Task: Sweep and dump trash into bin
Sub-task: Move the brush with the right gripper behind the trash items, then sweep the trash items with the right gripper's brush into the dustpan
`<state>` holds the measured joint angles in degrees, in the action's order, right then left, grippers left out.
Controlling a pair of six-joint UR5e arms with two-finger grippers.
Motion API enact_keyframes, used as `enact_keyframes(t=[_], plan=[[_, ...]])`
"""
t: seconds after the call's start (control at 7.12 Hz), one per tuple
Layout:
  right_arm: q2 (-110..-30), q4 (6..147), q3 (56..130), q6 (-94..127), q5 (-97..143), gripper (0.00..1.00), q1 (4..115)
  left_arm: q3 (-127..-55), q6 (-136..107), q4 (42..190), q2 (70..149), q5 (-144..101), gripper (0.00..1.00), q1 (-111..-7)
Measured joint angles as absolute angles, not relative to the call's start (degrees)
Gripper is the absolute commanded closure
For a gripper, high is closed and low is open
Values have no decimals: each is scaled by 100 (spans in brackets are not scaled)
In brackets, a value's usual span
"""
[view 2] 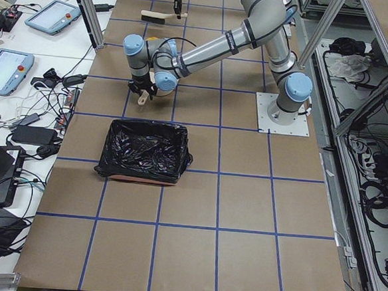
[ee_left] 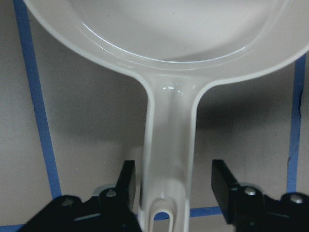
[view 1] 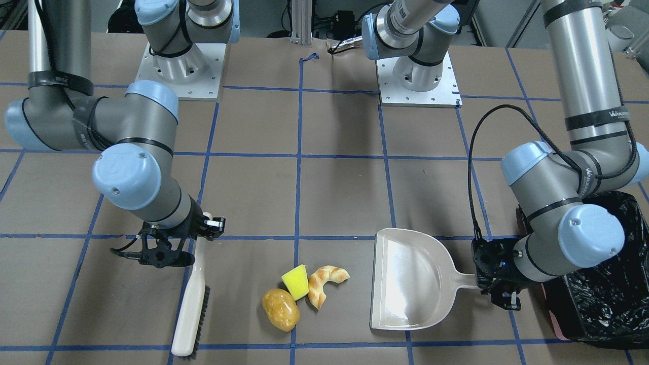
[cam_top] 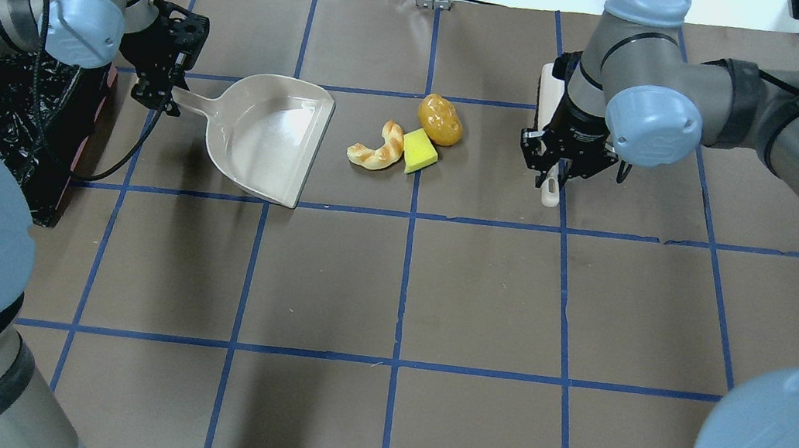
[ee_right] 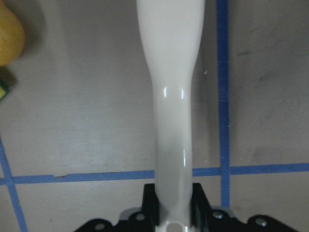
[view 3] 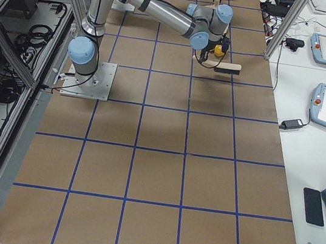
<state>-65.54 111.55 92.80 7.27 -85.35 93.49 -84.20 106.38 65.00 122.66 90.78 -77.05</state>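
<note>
Pinching the white brush [view 1: 190,304] by the thin end of its handle with the right tool [ee_right: 174,193], pressed together tight on it. Straddling the handle of the beige dustpan [view 1: 410,284] with the left tool [ee_left: 176,181], fingers [ee_left: 126,181] spread with a gap on one side, so no grip yet.

Lying on the tabletop [view 1: 334,192] between brush and pan: the trash. Potato lump [view 1: 280,309] nearest the brush, yellow sponge wedge [view 1: 296,282] touching it, shrimp [view 1: 324,286] just beside the sponge and closest to the pan mouth. Sitting beside the left arm, beyond the pan handle: the bin [view 1: 603,304], with none of the trash visible in it.

Risks, as a judgement only:
- Shoving or spinning the loose pan, if sweeping before closing on its handle.
- Twisting of the brush in the pinch once the bristles drag, given such a long lever from grip to bristles.
- Rolling the round potato lump off past the pan's side instead of in.
- Flipping the light sponge wedge or snagging it in the bristles.
- Wedging pieces under the pan lip, if not flat on the tabletop.
- Spilling on the way to the bin, if tilting the pan forward during the lift.
- Catching the pan on the bin's crinkled rim and dumping short.
</note>
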Motion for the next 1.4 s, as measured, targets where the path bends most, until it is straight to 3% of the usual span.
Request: enact_keyframes(t=[0.28,1.4], plan=[[-6476,11161,9219,1168,-8406,100,9668,-8420,10651,6499,12223,9085,100,-7708],[-6060,11305,8954,2669,-8208,100,10697,-8411,10510,6521,12246,9105,100,-7736]])
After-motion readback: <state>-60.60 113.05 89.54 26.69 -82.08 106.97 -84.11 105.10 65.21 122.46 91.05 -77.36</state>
